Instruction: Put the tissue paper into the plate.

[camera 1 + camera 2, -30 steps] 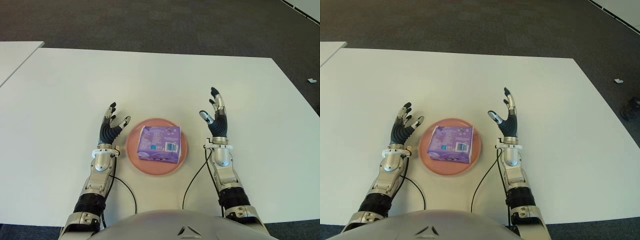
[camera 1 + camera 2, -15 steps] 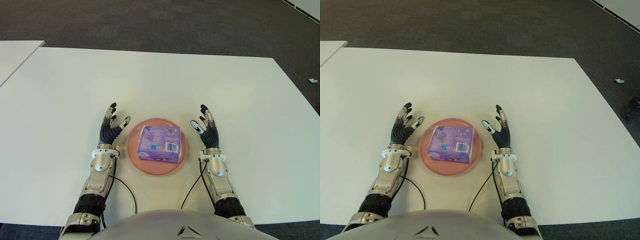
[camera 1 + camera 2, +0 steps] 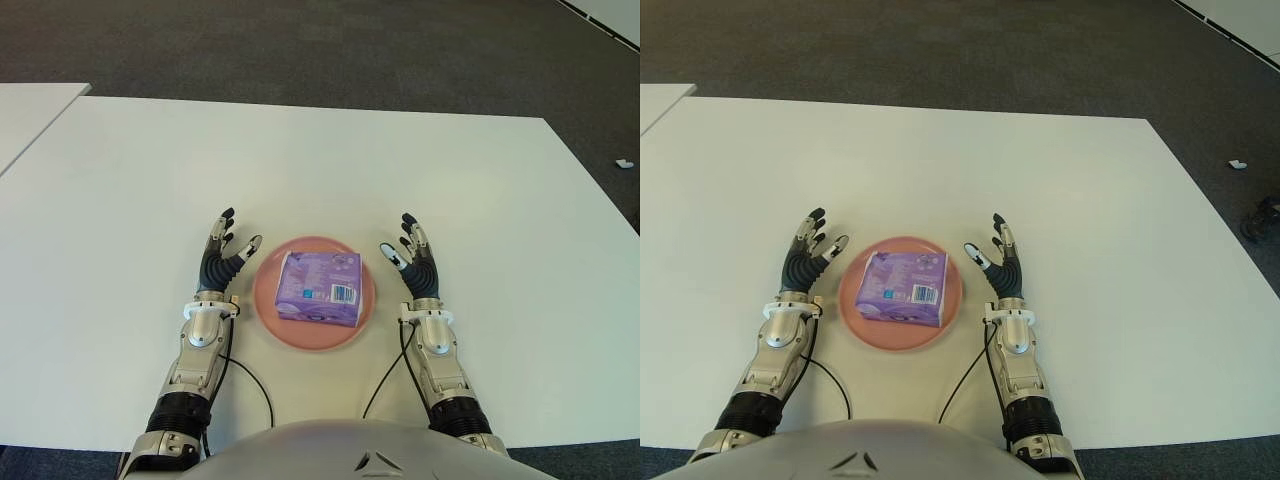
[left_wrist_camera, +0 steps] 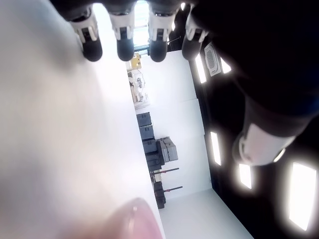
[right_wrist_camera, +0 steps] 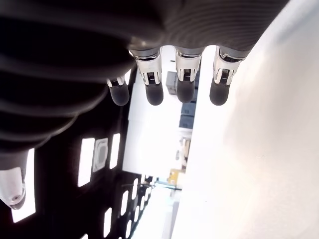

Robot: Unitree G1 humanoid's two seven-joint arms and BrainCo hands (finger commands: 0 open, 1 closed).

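Since the tissue paper (image 3: 320, 288) already lies flat inside the plate (image 3: 266, 300), the main risk from here is knocking things, not a missed grasp. Both hands sit close to the plate rim: left hand (image 3: 222, 255) just outboard of it on one side, right hand (image 3: 414, 262) just outboard on the other, w/ the plate between them. Any inward sweep of either thumb could, I judge, nudge the rim and slide the plate across the table (image 3: 300, 160), or tip the pack off its edge. The pack's near-right corner sits close to the rim, so a bump from the right hand's side looks the likelier way to spill it.

Left hand: fingers spread and straight, palm turned toward the plate, holding nothing; the left wrist view shows the fingertips (image 4: 124, 47) fanned apart w/ only open room beyond. Right hand: same, fingers extended and apart, empty; the right wrist view shows the fingertips (image 5: 185, 87) lined up w/ no object between.

Containers: one pink plate, holding only the purple tissue pack, label side up, approx centred, slightly toward the right hand.
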